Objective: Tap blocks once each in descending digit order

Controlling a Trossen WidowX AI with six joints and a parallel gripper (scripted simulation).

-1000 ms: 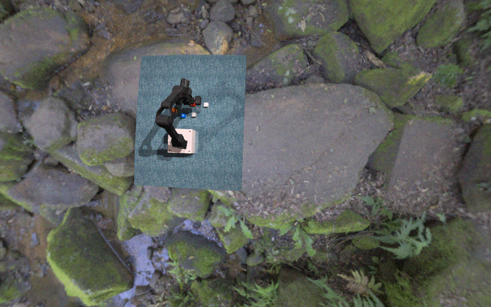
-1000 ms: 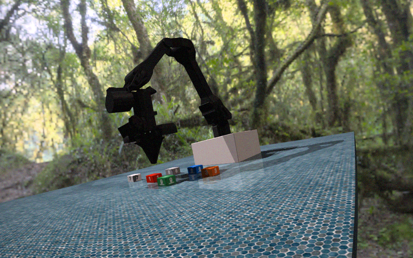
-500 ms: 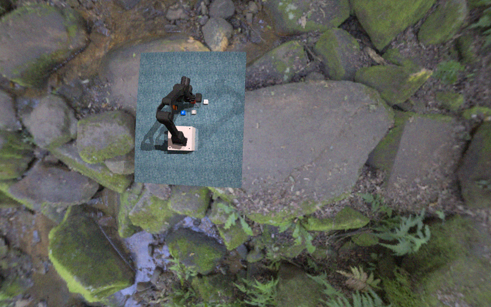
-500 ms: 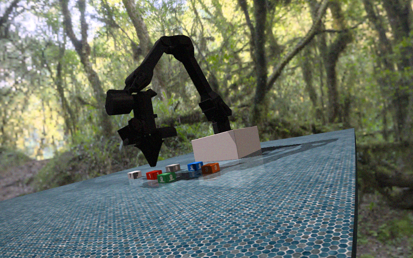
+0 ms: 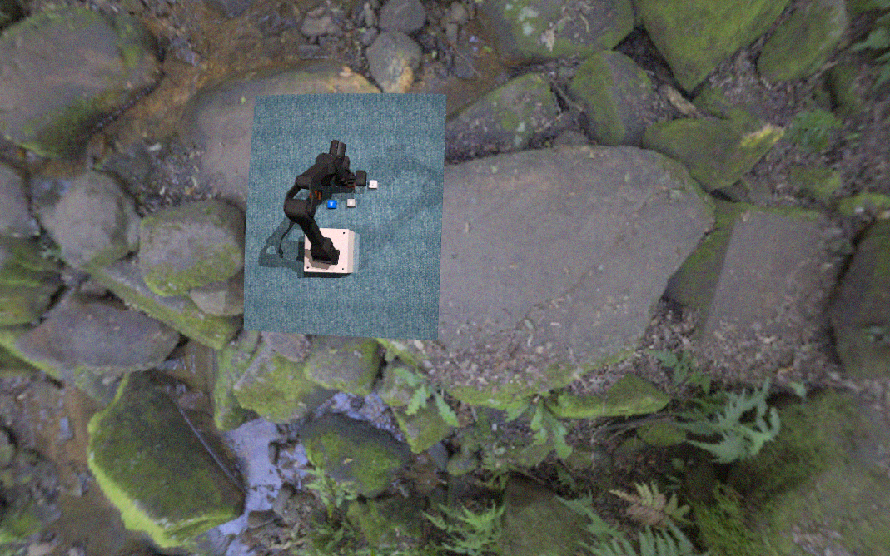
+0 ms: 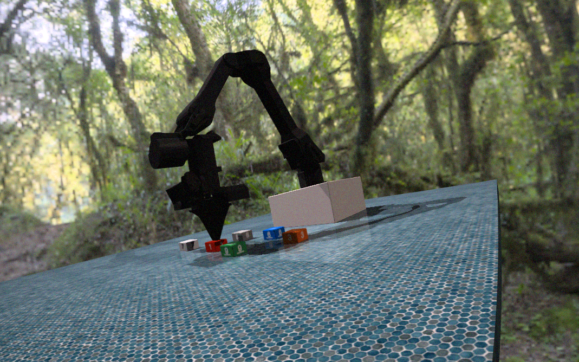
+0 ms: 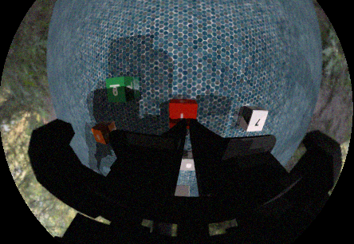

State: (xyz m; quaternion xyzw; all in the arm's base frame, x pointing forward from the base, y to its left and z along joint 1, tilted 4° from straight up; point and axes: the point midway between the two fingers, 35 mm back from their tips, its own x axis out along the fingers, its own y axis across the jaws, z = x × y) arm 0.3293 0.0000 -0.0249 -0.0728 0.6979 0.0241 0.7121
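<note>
From the top, the arm covers the red block, and the white 7 block [image 5: 373, 184] [image 6: 188, 245] [image 7: 253, 120] lies just beyond the claw's housing. In the exterior view the claw [image 6: 216, 239] [image 7: 187, 121], closed on nothing and pointing down, has its tips at the top of the red 1 block [image 6: 215, 245] [image 7: 182, 109], contact not certain. The wrist view puts that block directly at the tips, the green block [image 6: 233, 249] [image 7: 122, 89] off to one side; judged from this, the tap needs at most a slight straight descent, then a vertical lift.
</note>
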